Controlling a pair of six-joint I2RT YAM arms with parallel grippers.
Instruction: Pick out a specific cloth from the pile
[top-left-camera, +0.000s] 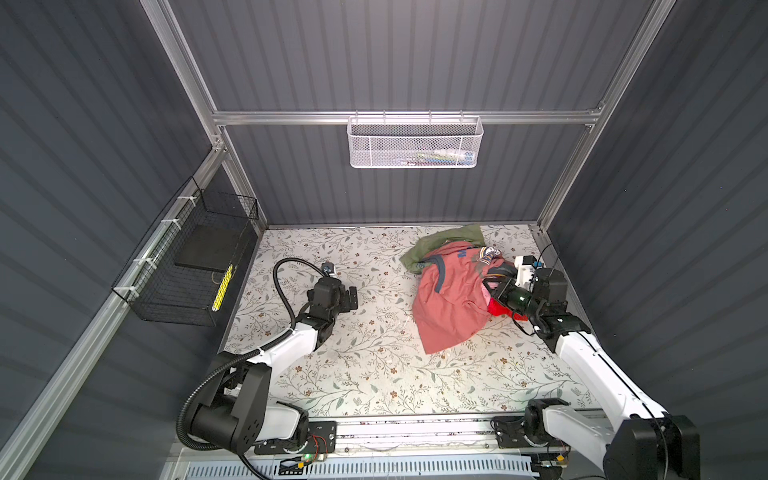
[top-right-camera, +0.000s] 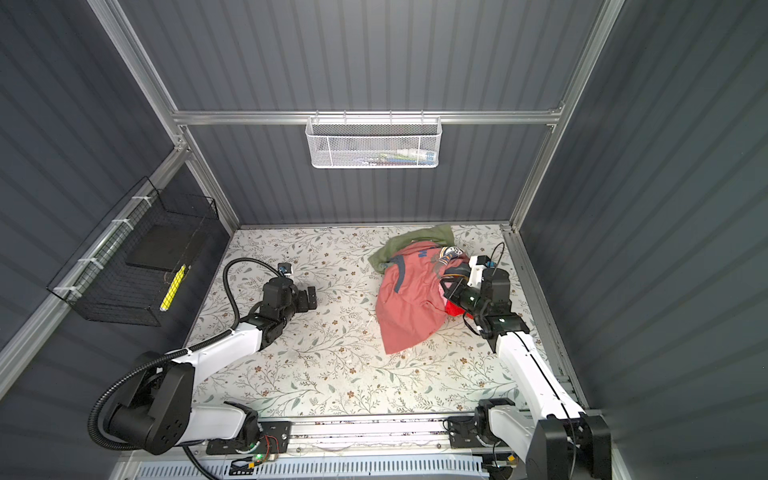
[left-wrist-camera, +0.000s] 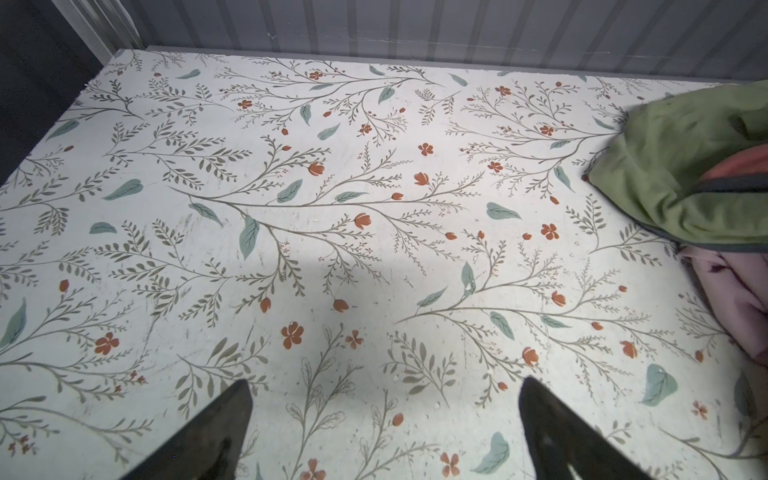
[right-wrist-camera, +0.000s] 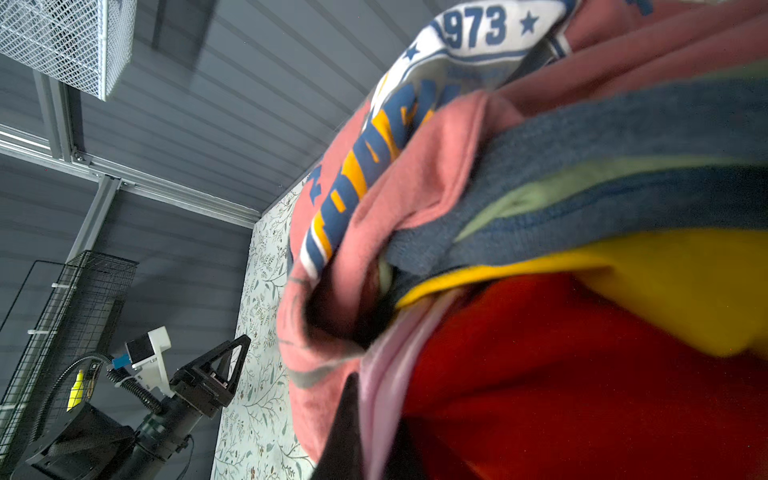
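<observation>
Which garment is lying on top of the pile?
The salmon-pink shirt with grey trim: it drapes over the olive green garment behind it and the red garment under its edge.

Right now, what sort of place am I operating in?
Most likely a purpose-built robot test cell, not a home: grey ribbed wall panels on an aluminium frame, a white mesh basket and a black wire basket hung on it, and a floral-print tabletop holding the pile of garments.

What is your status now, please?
Left gripper open, clear of pile. Right gripper shut, raised at pile's edge, pinching light pink cloth. Yellow cloth showing between salmon shirt and red garment.
</observation>
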